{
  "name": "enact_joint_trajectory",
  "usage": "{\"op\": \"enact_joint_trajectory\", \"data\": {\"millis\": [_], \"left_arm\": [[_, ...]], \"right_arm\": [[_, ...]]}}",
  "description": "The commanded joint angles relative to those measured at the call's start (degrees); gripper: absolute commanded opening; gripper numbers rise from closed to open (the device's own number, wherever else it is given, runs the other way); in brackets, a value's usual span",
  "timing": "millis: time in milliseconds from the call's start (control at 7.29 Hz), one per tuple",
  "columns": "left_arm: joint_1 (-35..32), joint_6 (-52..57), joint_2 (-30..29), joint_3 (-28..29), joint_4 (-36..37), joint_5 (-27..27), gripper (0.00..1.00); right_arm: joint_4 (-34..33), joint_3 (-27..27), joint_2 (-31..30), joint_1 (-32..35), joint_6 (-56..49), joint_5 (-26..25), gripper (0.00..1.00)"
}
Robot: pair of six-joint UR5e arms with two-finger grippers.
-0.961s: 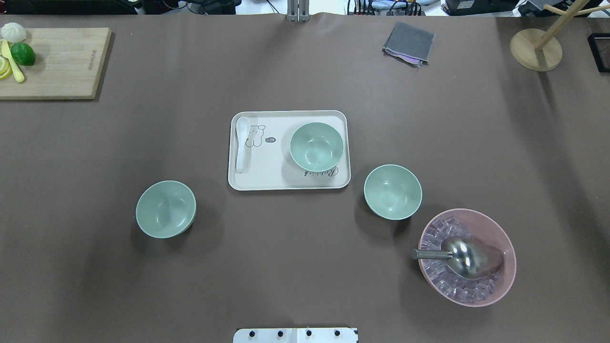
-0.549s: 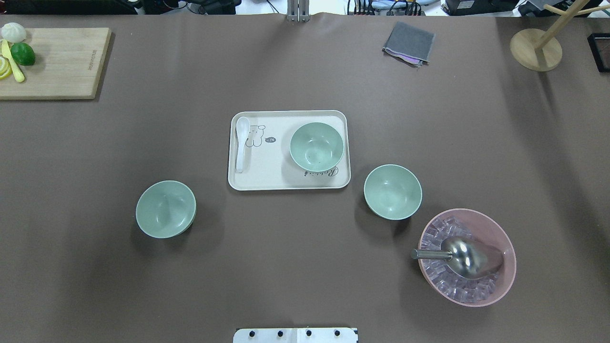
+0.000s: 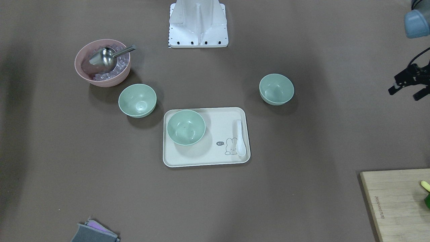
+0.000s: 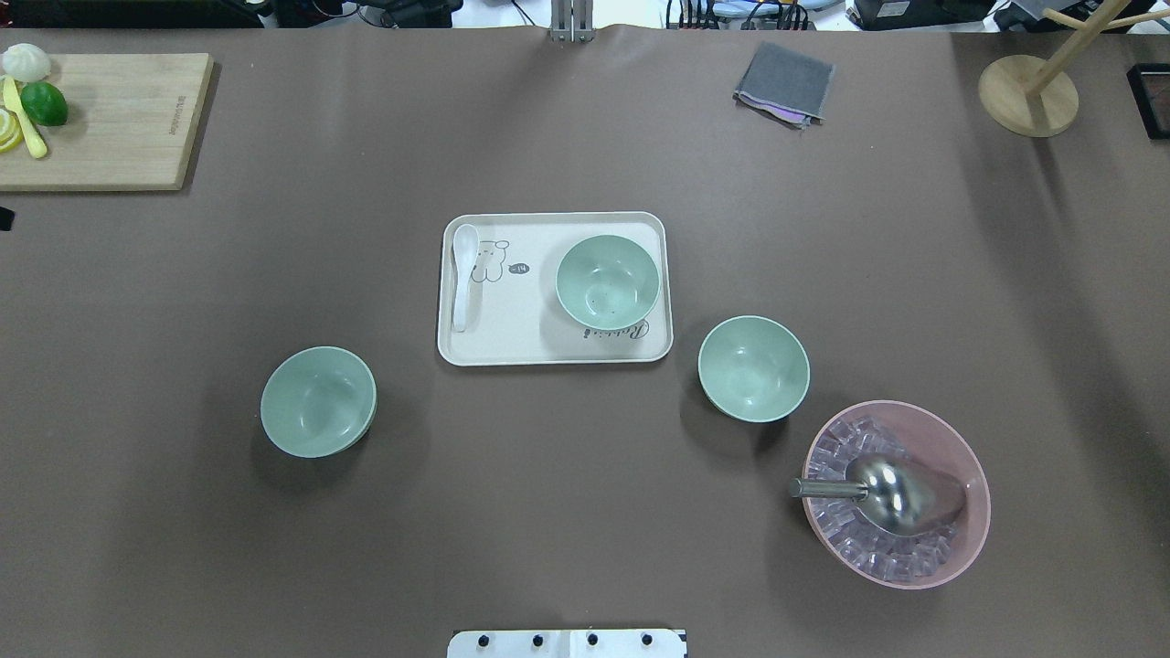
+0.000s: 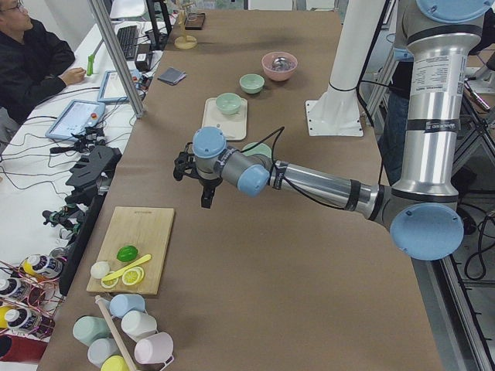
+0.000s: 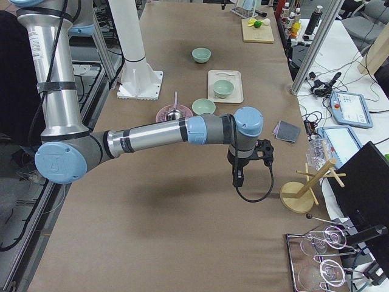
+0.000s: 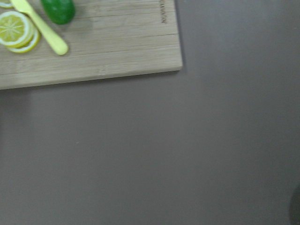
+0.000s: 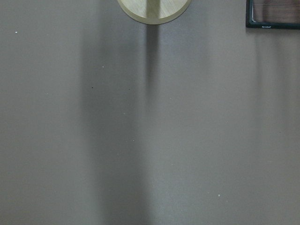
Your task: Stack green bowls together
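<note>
Three pale green bowls stand upright and apart. One green bowl (image 4: 318, 400) is on the table at the left, but at the right in the front view (image 3: 276, 88). One (image 4: 608, 280) sits on the cream tray (image 4: 521, 320). One (image 4: 753, 367) is right of the tray, beside the pink bowl. My left gripper (image 3: 405, 91) hangs at the far left table side near the cutting board, well away from the bowls; its fingers stand apart and empty. My right gripper (image 6: 236, 180) shows only in the exterior right view, far right of the bowls; it is open and empty.
A pink bowl (image 4: 960, 439) holds ice cubes and a metal scoop (image 4: 891, 493). A white spoon (image 4: 463, 274) lies on the tray. A cutting board (image 4: 110, 128) with lime and lemon slices is far left. A grey cloth (image 4: 784, 82) and a wooden stand (image 4: 1028, 94) are at the back right.
A small black part of my left gripper has come into the overhead view at its left edge. The bowls have not moved.
</note>
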Motion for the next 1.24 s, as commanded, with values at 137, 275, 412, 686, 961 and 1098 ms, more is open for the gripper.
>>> {"op": "enact_joint_trajectory", "data": {"millis": [137,275,412,686,961,1098], "left_arm": [[12.0,-15.6,-9.5,2.6,-1.0,0.8,0.98],[14.4,-16.7,-9.4,2.0,-1.1,4.5,0.98],[18.2,-20.2,-9.2,1.7,-1.5,8.0,0.98],[27.8,-24.5,-9.2,-0.2,-2.9,15.9,0.97],[31.3,-27.1,-9.1,-1.1,-3.2,16.6,0.97],[32.5,-27.1,-8.4,-1.3,-3.2,16.6,0.97]], "right_arm": [[-0.1,0.1,-0.1,0.0,0.1,0.7,1.0],[-0.1,0.1,0.0,-0.1,0.1,0.7,1.0],[-0.1,0.1,0.0,-0.3,0.2,0.7,1.0],[-0.1,0.1,0.5,-1.0,0.4,0.8,1.0],[-0.1,0.1,1.0,-1.3,0.7,1.0,1.0],[-0.1,0.0,1.0,-1.5,0.7,1.5,1.0]]}}
